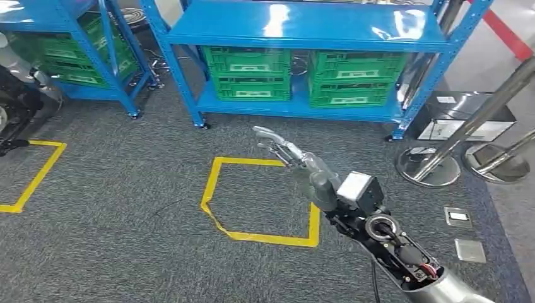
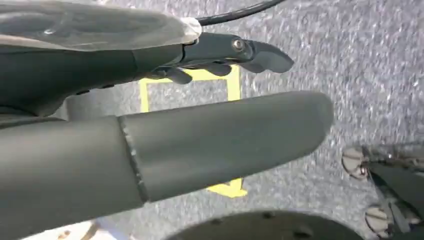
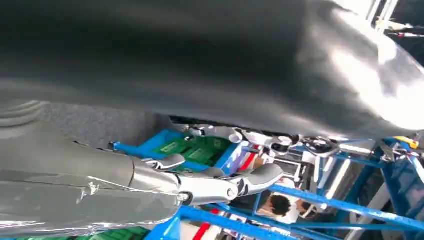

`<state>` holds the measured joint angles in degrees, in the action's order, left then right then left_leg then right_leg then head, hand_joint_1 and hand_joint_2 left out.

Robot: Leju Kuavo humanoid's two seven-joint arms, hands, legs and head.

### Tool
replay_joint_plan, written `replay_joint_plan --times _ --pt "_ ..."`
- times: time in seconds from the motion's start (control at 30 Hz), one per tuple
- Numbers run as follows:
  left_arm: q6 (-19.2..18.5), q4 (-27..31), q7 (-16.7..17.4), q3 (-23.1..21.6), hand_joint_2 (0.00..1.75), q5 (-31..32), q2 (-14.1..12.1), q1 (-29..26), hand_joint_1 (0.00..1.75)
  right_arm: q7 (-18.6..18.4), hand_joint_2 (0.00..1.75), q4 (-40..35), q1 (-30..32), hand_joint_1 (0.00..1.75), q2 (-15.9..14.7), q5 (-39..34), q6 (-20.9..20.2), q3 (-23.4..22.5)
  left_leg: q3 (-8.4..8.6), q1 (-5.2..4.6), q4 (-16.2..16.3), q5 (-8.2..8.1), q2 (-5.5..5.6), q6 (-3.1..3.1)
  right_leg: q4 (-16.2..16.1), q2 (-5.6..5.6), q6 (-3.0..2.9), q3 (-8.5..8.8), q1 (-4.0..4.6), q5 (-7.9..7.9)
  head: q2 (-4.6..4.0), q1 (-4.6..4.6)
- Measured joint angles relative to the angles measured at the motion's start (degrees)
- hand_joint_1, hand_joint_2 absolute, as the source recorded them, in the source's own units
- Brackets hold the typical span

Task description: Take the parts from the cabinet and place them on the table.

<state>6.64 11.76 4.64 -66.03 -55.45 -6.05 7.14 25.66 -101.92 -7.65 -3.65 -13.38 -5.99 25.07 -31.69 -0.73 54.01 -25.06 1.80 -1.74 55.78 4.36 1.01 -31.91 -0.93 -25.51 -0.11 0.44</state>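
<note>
So the robot's standing on grey carpet (image 1: 126,240) facing the blue shelving (image 1: 303,28), and its right arm is stuck out in front, reaching up and forward toward the racks. The right hand (image 1: 287,151) is held in the air above a yellow tape square (image 1: 262,202) on the floor, fingers stretched out long and a bit apart, nothing in them. From the wrist cam on that arm the fingers (image 3: 210,187) look straight with just a slight curl at the tips, and past them you can make out blue frame rails and a person's head further back.

The left hand (image 2: 225,55) is hanging low over the carpet. Its thick grey thumb (image 2: 225,135) runs straight out, and the darker fingers (image 2: 260,55) lie out flat alongside it with a gap between. It's holding nothing, with more yellow tape (image 2: 200,85) on the floor behind it.

As for the parts, I honestly can't see any loose ones. What's there are green crates (image 1: 249,72) stacked on the lowest shelf of the middle rack, another green stack (image 1: 356,79) beside it, and more green crates (image 1: 76,53) in the rack off to the left. Neither hand is near them. A couple of chrome stanchion bases (image 1: 429,167) sit off to the right.
</note>
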Motion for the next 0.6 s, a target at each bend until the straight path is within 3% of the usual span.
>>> replay_joint_plan --times 0.03,0.07,0.13,0.17,0.2,0.23,0.27,0.3,0.33,0.37,0.4,0.43,0.5,0.53,0.57,0.6 --pt "0.0 0.0 -0.1 0.0 0.0 0.0 0.3 0.0 0.0 0.0 0.0 0.0 0.0 0.0 0.0 0.0 0.0 0.0 0.58 0.85 -1.3 0.52 -0.78 0.11 0.2 -0.13 0.22 -0.02 0.22 -0.27 0.0 0.04" --pt "0.0 0.0 -0.2 0.0 0.0 0.2 0.2 -0.1 0.0 0.0 0.0 0.0 -0.1 0.0 0.0 0.0 0.0 0.0 0.96 0.73 -1.8 0.64 -1.2 -0.02 1.7 -2.01 0.44 -0.58 0.52 -1.54 0.0 0.3" --pt "0.0 0.0 -0.5 0.0 0.0 0.4 0.2 -0.1 0.0 0.1 0.0 0.0 -0.3 0.0 0.0 0.0 0.2 -0.1 1.01 0.66 -1.8 0.66 -2.22 -0.25 10.2 -3.42 0.83 -4.52 0.33 -6.33 0.0 1.05" --pt "0.0 0.0 -0.7 0.0 0.0 0.4 0.3 -0.1 0.0 0.0 0.0 0.0 -0.1 0.0 0.0 0.0 0.2 -0.1 1.02 0.62 -1.8 0.62 -2.69 -0.3 14.6 -3.62 1.01 -6.52 0.32 -8.02 0.0 1.13" --pt "0.0 0.0 -0.7 0.0 0.0 0.5 0.3 -0.1 0.0 0.1 0.0 0.0 0.0 0.0 0.0 0.0 0.2 0.0 1.01 0.63 -1.7 0.54 -3.23 -0.31 17.4 -3.73 1.24 -7.88 0.3 -8.59 0.0 1.22" --pt "-0.1 0.0 -0.7 0.0 0.0 0.5 0.3 -0.1 0.0 0.0 0.0 0.1 0.0 0.0 0.0 0.0 0.2 0.0 1.04 0.64 -1.7 0.47 -3.64 -0.27 17.3 -3.86 1.37 -7.84 0.2 -7.8 0.0 1.42" --pt "-0.1 0.0 -0.8 0.0 0.0 0.5 0.3 -0.1 0.0 0.0 0.0 0.1 0.0 0.0 0.0 0.0 0.2 -0.1 1.08 0.68 -1.5 0.3 -4.12 -0.16 14.6 -4.08 1.46 -6.49 0.08 -5.78 0.0 1.64" --pt "-0.1 0.0 -0.9 0.0 0.0 0.5 0.5 -0.1 0.0 0.0 0.0 0.1 0.0 0.0 -0.1 0.0 0.2 -0.1 1.13 0.7 -1.2 0.09 -4.53 0.0 9.8 -4.49 1.53 -4.05 -0.03 -3.17 0.0 1.86" --pt "-0.1 0.0 -0.9 0.0 0.0 0.5 0.5 -0.1 0.0 0.0 0.0 0.1 -0.1 0.0 -0.1 0.0 0.2 -0.1 1.21 0.72 -0.8 -0.24 -4.95 0.25 4.1 -5.77 1.47 -1.1 -0.05 -0.62 0.0 2.03" --pt "0.0 0.0 -1.0 0.0 0.0 0.5 0.6 -0.2 0.0 0.0 0.0 0.1 -0.2 0.0 -0.1 0.0 0.2 -0.1 1.19 0.59 -0.5 -0.55 -5.29 0.61 0.5 -8.45 1.36 0.54 0.17 -0.65 0.0 2.32" --pt "0.0 0.0 -1.1 0.0 0.0 0.5 0.6 -0.1 0.0 -0.1 0.0 0.1 -0.3 0.0 -0.1 0.0 0.2 0.0 1.03 0.16 0.2 -0.83 -5.62 0.96 0.1 -7.75 0.54 0.64 0.5 -0.65 0.0 2.53" --pt "0.0 0.0 -1.1 0.0 0.0 0.5 0.6 -0.1 0.0 0.0 0.0 0.1 -0.3 0.0 -0.1 0.1 0.2 0.0 1.04 0.15 0.1 -0.77 -6.0 1.06 0.3 -7.1 0.01 0.42 0.41 -0.65 0.0 2.16" --pt "0.0 0.0 -1.1 0.0 0.0 0.4 0.6 -0.1 0.0 -0.2 0.0 0.1 -0.3 0.0 -0.1 0.1 0.2 -0.1 1.27 0.17 0.0 -0.8 -7.17 1.4 0.2 -5.89 -0.52 0.2 0.63 -0.48 0.0 1.48" --pt "0.0 0.0 -1.2 0.0 0.0 0.4 0.6 0.0 0.0 -0.2 0.0 0.1 -0.4 0.0 -0.1 0.1 0.2 0.0 1.16 0.23 0.2 -1.2 -7.32 1.77 -0.1 -5.29 -1.04 0.44 0.24 -0.13 0.0 1.55" --pt "0.0 0.0 -1.4 0.0 0.0 0.4 0.7 0.0 0.0 -0.2 0.0 0.1 -0.4 0.0 -0.1 0.1 0.2 0.0 0.8 0.56 1.6 -2.42 -4.94 2.28 -0.2 -4.85 -1.23 0.38 0.11 -0.02 0.0 1.31" --pt "0.0 0.0 -1.5 0.0 0.0 0.4 0.7 0.0 0.0 -0.4 0.0 0.1 -0.5 0.0 -0.1 0.1 0.2 -0.1 -0.67 0.64 5.0 -4.58 -3.35 2.54 -0.2 -4.53 -1.45 0.26 -0.04 0.1 0.0 0.83"
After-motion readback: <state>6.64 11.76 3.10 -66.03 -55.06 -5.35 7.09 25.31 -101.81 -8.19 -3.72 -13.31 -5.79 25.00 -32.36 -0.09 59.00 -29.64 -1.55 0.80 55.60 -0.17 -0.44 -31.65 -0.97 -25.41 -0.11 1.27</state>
